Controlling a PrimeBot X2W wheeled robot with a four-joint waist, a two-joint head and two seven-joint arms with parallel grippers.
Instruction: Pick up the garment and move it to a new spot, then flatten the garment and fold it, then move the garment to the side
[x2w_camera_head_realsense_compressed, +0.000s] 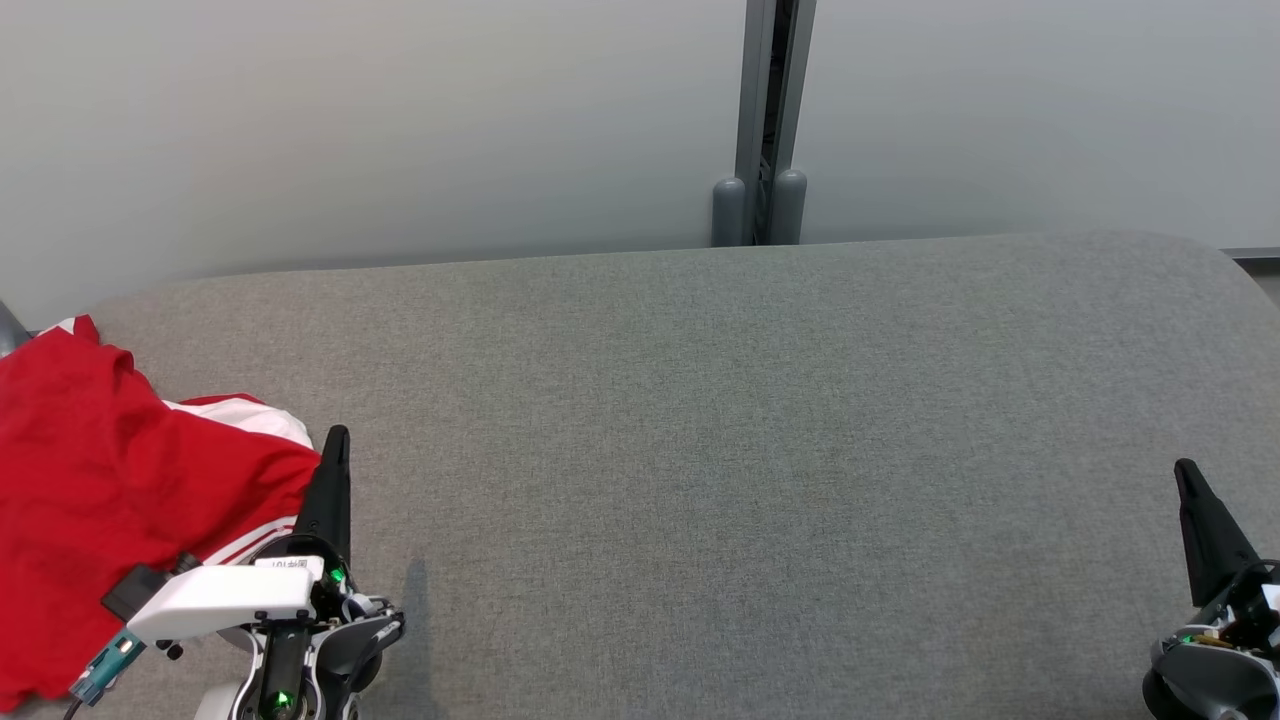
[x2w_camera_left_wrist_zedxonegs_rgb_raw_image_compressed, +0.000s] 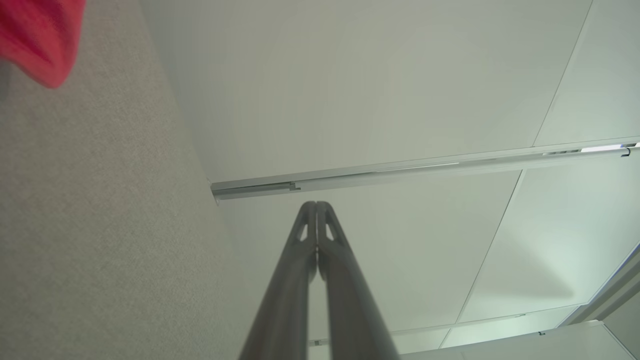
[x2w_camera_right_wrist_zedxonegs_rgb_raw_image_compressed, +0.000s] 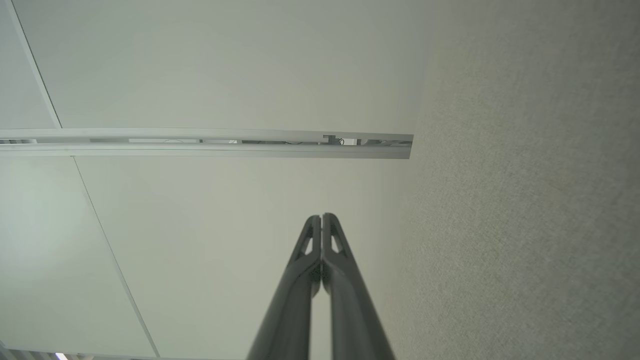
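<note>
A red garment (x2w_camera_head_realsense_compressed: 90, 490) with white stripes lies crumpled at the left end of the grey fabric surface (x2w_camera_head_realsense_compressed: 720, 450). A corner of the garment (x2w_camera_left_wrist_zedxonegs_rgb_raw_image_compressed: 40, 37) shows at the top left of the left wrist view. My left gripper (x2w_camera_head_realsense_compressed: 336, 436) stands shut just right of the garment, fingers pointing up and away, holding nothing. In its wrist view the left gripper (x2w_camera_left_wrist_zedxonegs_rgb_raw_image_compressed: 316, 205) has its tips pressed together. At the lower right my right gripper (x2w_camera_head_realsense_compressed: 1187, 468) is also shut and empty, far from the garment. The right gripper (x2w_camera_right_wrist_zedxonegs_rgb_raw_image_compressed: 321, 217) shows its tips touching in its own view.
Pale wall panels rise behind the surface, with a grey vertical post (x2w_camera_head_realsense_compressed: 765, 120) at the back centre. The surface's back edge curves down at the far right (x2w_camera_head_realsense_compressed: 1235, 265). The wide middle of the surface lies between my two grippers.
</note>
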